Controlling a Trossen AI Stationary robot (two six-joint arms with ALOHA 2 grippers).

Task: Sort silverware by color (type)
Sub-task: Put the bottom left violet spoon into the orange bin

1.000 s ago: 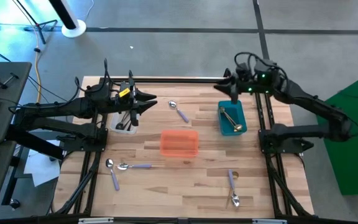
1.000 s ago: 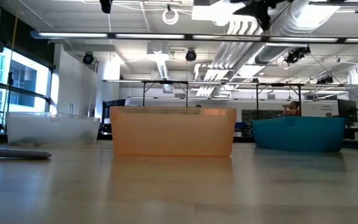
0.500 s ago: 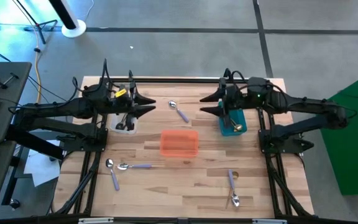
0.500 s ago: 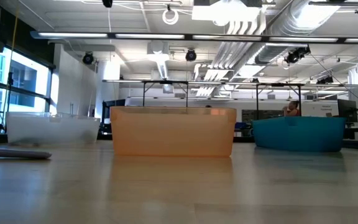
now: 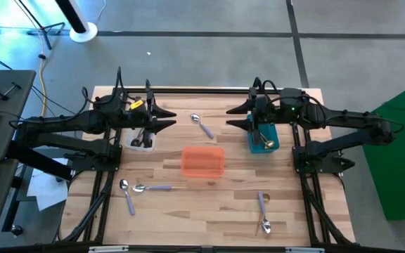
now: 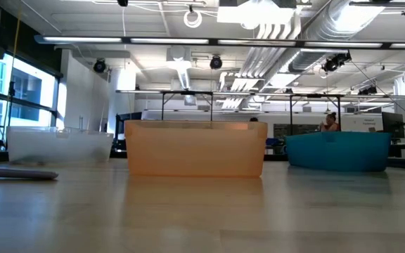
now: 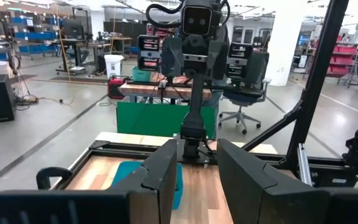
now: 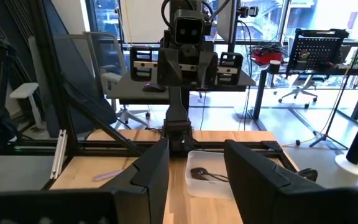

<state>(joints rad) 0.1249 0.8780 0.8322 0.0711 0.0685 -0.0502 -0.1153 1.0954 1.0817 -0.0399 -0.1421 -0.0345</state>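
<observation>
1. Left gripper (image 5: 166,117): fingers parted, empty, above the clear bin (image 5: 141,139) of black spoons (image 8: 205,175).
2. Right gripper (image 5: 238,117): fingers parted, empty, beside the teal bin (image 5: 262,135).
3. Lavender-handled spoons (image 5: 152,187) lie scattered around the orange bin (image 5: 202,161) on the table (image 5: 238,197).

We cannot count the dark spoons in the clear bin (image 5: 142,141), half hidden under the left arm. The right arm covers much of the teal bin (image 5: 262,138); a gold spoon shows in it.
</observation>
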